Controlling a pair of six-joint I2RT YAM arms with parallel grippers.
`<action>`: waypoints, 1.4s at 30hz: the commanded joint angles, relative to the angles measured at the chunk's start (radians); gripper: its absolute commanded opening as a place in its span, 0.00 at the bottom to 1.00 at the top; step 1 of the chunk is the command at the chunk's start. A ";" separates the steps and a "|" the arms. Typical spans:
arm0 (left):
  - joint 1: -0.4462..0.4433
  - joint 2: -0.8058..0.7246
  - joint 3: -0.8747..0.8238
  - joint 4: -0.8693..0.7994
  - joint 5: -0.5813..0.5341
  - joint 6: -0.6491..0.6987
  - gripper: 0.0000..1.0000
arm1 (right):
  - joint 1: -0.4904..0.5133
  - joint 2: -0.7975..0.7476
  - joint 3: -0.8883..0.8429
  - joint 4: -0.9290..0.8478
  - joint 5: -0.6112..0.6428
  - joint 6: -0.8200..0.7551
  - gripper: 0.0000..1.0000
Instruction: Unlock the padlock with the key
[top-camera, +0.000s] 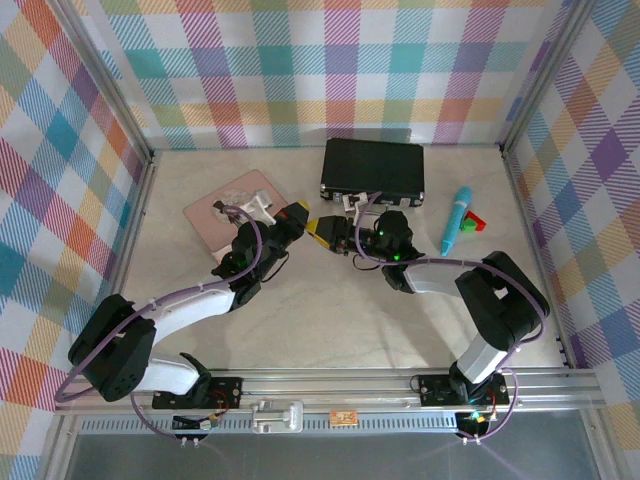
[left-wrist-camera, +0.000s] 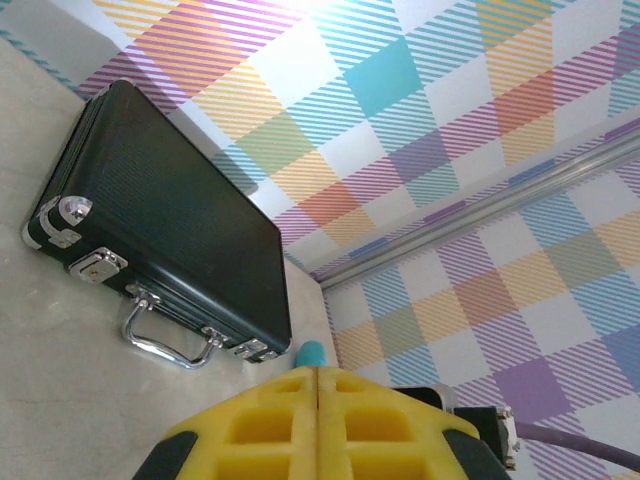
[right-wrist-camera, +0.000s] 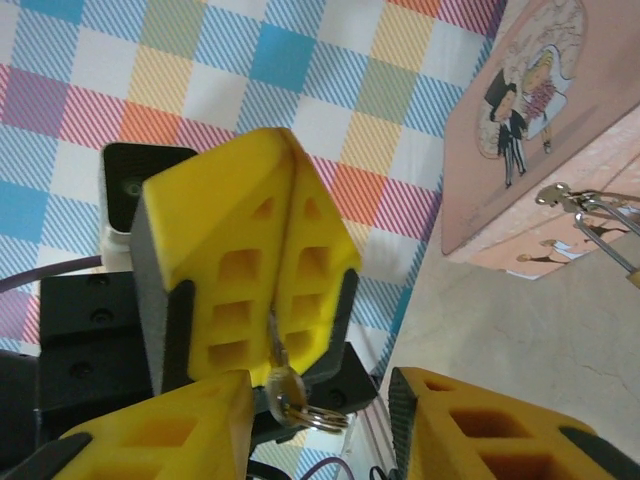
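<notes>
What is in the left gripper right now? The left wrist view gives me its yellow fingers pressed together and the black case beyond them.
Observer: The key is clamped between the left gripper's fingers. In the right wrist view its ring sticks out past them.
Operator: And the right gripper?
Observer: The right gripper is open, and in the top view it faces the left one tip to tip.
Operator: Where's the padlock?
Observer: The padlock is by the clasp of the pink tin, at the very border of the right wrist view, apart from both grippers.
</notes>
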 joint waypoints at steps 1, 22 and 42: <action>-0.018 -0.013 -0.015 0.062 -0.030 0.018 0.00 | 0.010 0.016 0.001 0.100 0.005 0.026 0.38; -0.051 0.007 -0.073 0.150 -0.132 -0.045 0.00 | 0.020 0.078 0.004 0.243 0.051 0.112 0.21; -0.052 -0.017 -0.106 0.187 -0.204 -0.061 0.00 | 0.053 0.122 0.002 0.300 0.079 0.158 0.23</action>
